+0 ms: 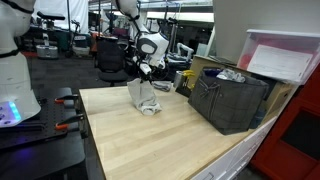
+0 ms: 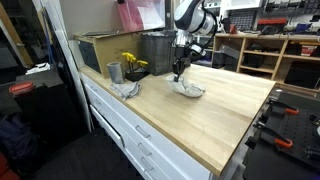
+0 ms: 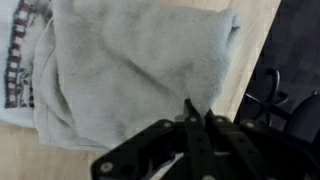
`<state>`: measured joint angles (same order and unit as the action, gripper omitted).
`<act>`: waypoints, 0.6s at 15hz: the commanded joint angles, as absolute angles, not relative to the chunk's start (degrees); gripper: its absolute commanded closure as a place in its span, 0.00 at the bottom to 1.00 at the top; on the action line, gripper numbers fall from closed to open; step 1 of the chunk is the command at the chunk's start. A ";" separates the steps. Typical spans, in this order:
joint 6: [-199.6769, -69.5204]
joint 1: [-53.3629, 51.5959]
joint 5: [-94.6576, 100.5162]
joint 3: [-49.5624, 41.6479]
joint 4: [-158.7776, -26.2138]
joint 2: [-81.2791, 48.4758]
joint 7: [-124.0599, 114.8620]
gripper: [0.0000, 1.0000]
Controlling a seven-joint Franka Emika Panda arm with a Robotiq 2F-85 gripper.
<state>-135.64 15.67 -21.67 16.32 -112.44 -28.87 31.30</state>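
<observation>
- My pincer (image 3: 197,118) is clenched on an edge of the grey towel (image 3: 130,70). The fingertips meet and hide the pinched fold.
- In both exterior views the towel sits bunched on the wooden table (image 1: 150,140), its top drawn up to the pincer.
- A patterned patch (image 3: 20,60) is cut off and blurred. I cannot tell whether it belongs to the towel.

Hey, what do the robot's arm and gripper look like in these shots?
The arm is made of rounded white shells with black sections at the joints, as seen in both exterior views. The gripper is matt black, built from angular linkage bars with round pivot pins and ending in two slim fingers. No markings are legible at this size.
</observation>
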 commanded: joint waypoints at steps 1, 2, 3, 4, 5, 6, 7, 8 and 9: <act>-128.75 18.16 -28.13 14.60 -107.10 -30.59 35.49 0.98; -127.88 18.32 -29.29 13.63 -106.27 -30.85 35.65 0.98; -127.34 18.38 -29.84 12.43 -105.67 -31.02 35.53 0.98; -127.05 18.20 -29.84 11.25 -105.16 -31.25 34.94 0.98; -127.11 17.84 -29.17 9.91 -104.88 -31.39 34.10 0.98; -127.35 17.52 -28.35 8.75 -104.69 -31.62 33.51 0.98; -128.06 17.03 -27.22 7.47 -104.85 -31.74 32.58 0.98; -128.68 16.50 -25.93 6.24 -105.14 -31.81 31.60 0.98; -128.89 16.22 -25.01 5.31 -105.43 -31.85 30.95 0.98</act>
<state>-129.05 17.62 -27.37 8.07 -106.13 -31.41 33.36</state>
